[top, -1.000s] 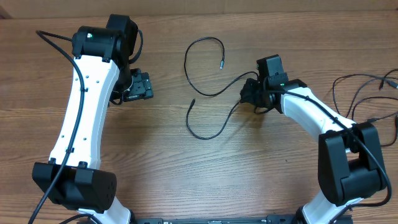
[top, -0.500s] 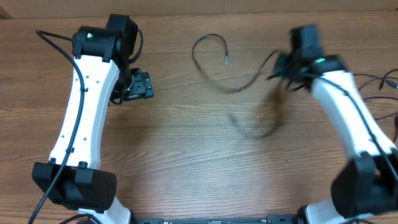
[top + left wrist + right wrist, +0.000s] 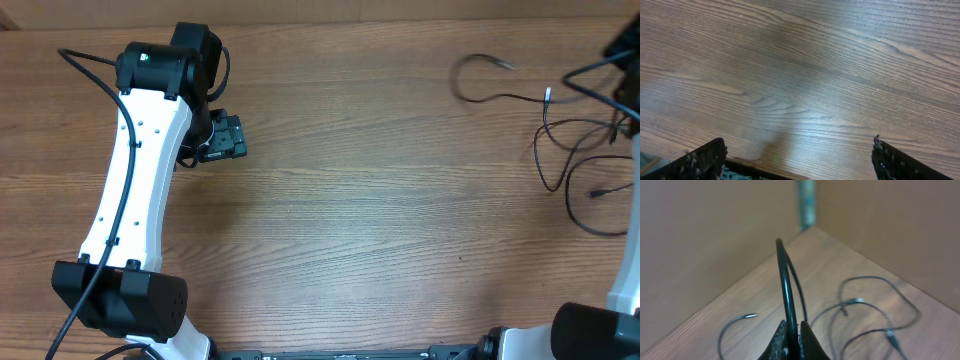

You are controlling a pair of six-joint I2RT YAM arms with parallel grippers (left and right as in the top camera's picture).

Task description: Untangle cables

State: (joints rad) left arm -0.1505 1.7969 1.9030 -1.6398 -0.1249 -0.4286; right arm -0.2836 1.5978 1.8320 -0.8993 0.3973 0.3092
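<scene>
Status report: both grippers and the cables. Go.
Left gripper open over the table, holding nothing. Right gripper shut on a cable. Other cables loose at far right. Nothing in the way.

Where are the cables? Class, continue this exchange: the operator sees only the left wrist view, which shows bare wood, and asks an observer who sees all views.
Observer: Overhead, the cables lie in loose loops at the right edge of the table, far from the left gripper.
Operator: Is one held?
Observer: Yes. In the right wrist view, the right gripper is shut on a cable loop.
</scene>
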